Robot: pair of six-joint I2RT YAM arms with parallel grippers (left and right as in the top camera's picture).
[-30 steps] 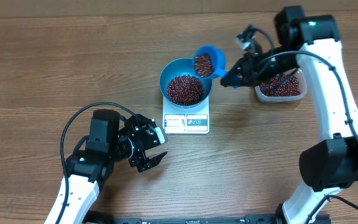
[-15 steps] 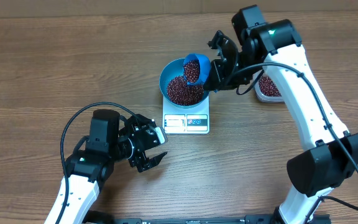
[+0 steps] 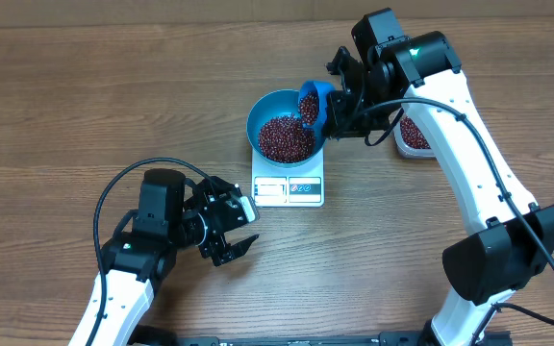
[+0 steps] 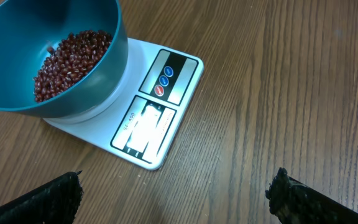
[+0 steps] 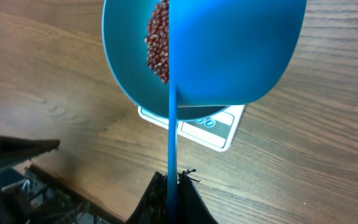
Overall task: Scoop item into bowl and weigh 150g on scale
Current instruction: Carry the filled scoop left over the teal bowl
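Beans (image 3: 286,137) heaped in bowl (image 3: 255,117) on scale (image 3: 289,189), more lying in tilted scoop (image 3: 313,103) at bowl's rim, handle pinched in right gripper (image 3: 342,104), left gripper (image 3: 242,227) spread wide above table (image 3: 65,96) near scale.

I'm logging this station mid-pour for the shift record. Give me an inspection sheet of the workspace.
Surface: wooden table, no spills seen.
Job's things: bowl on scale, part-filled with beans; scoop tipped over the bowl rim, beans inside.
Clutter: clear tub of more beans, right of the bowl.
Grippers: left gripper open, empty; right gripper shut on scoop handle.
Cables: black cables loop off both arms.
Surroundings: nothing seen.
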